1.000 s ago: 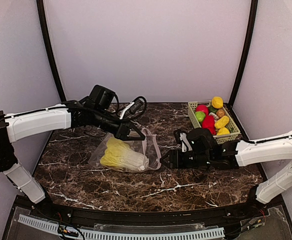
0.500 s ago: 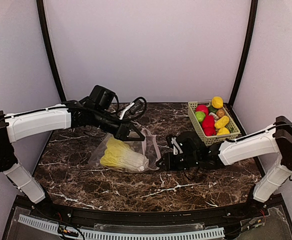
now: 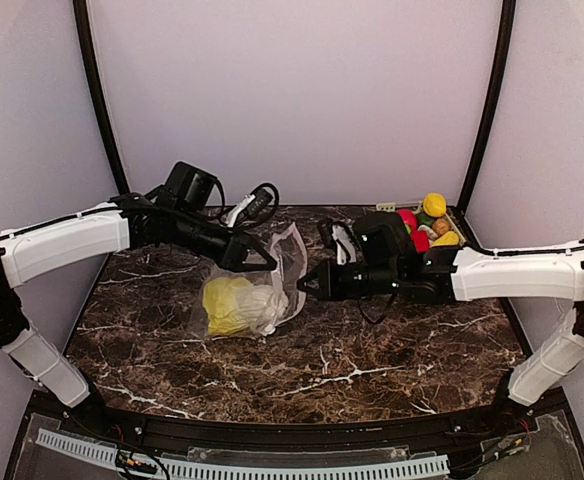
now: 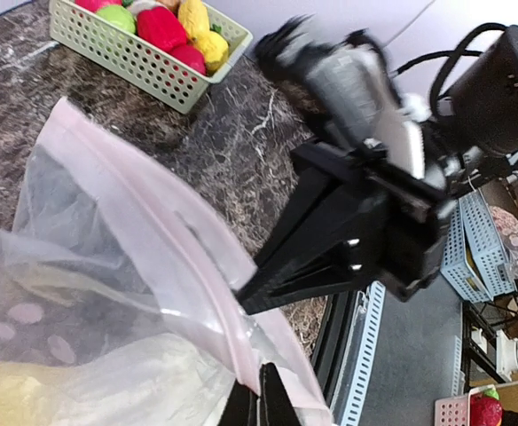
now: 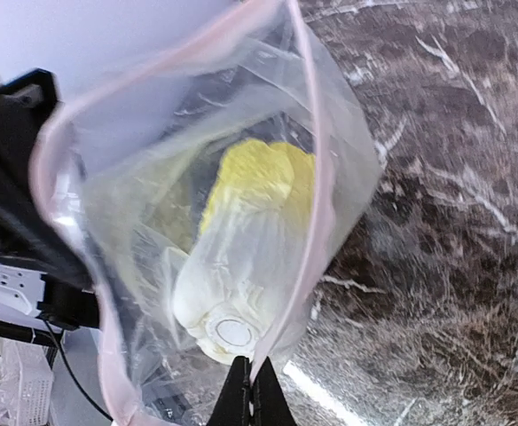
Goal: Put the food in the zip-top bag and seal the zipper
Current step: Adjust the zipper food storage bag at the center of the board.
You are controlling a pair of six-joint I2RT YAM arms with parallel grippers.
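Holds the bag [image 3: 284, 255] up by its mouth over the middle-left of the worktop [image 3: 372, 350], with the left gripper [image 3: 266, 265] clamped on the far-left lip and the right gripper [image 3: 306, 287] clamped on the pink zipper [image 5: 319, 160] at the right lip. Carries the cabbage [image 3: 234, 305] low in the bag, at or just above the surface. Risks losing a lip by pulling too hard on slick film pinched only at the very fingertips, or by letting the load swing and jerk it free. Risks spilling the cabbage too, should the mouth dip below the belly. Leaves no gripper free for the food [image 3: 433, 205] in the basket [image 4: 126, 58] at the far right, so letting go on either side probably means a collapsed mouth. Could also nudge the basket with the right arm lying just beside it. Hard to tell through the creased film whether anything besides the cabbage sits inside. No sign of the slider tab. From above, hides much of the basket behind the right arm, so no counting what remains there. Shows only the tips of the left gripper at the bottom edge of the left wrist view, with the right gripper blurred beyond.
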